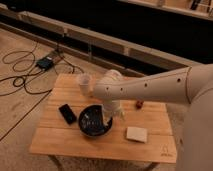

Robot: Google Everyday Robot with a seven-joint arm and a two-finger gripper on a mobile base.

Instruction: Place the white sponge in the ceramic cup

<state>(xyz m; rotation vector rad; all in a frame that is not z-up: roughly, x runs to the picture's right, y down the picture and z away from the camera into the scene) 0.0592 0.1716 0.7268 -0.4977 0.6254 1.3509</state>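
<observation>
The white sponge point(136, 134) lies flat on the wooden table point(60, 142), near the front right. The ceramic cup point(85, 83) stands upright at the table's back left, just left of my arm's bend. My gripper point(110, 120) hangs down from the big white arm at the right rim of the dark bowl point(93, 122). It is open with nothing in it, about a hand's width left of the sponge and in front of the cup.
A black phone point(67, 113) lies left of the bowl. A small red-brown thing point(139, 104) sits behind the sponge. Cables and a blue box point(45, 63) lie on the floor at the left. A dark bench runs along the back.
</observation>
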